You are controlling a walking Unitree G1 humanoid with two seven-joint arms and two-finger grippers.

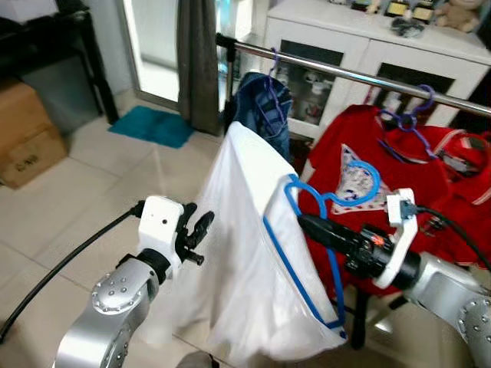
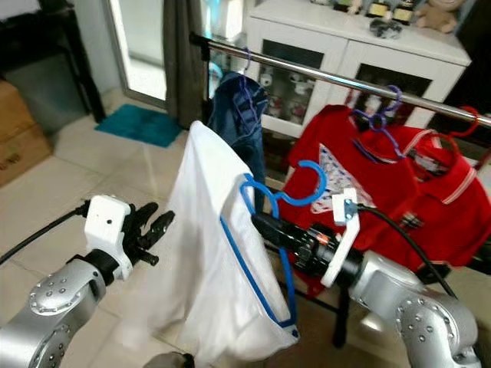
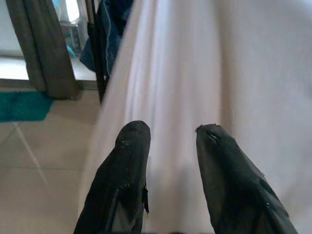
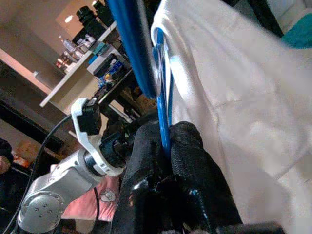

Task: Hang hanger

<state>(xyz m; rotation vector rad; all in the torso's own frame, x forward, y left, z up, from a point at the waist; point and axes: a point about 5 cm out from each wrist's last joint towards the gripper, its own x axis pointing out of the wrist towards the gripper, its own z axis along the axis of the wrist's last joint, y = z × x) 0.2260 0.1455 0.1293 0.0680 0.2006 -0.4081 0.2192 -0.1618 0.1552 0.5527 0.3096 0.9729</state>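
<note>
- the right gripper [image 1: 307, 224] is pinched tight on the blue hanger [image 1: 330, 253], near its neck.
- the hanger's hook curls up toward the metal rail [image 1: 345, 74]; its long side slants down toward the robot, with a white shirt [image 1: 253, 261] draped on it.
- the left gripper [image 1: 201, 230] sits just beside the shirt, 2 fingers a little apart, holding nothing.
- the left wrist view shows its fingertips [image 3: 131, 141] near the cloth.
- farther back, a red shirt [image 1: 430, 169] and blue jeans [image 1: 265, 107] hang on the rail.
</note>
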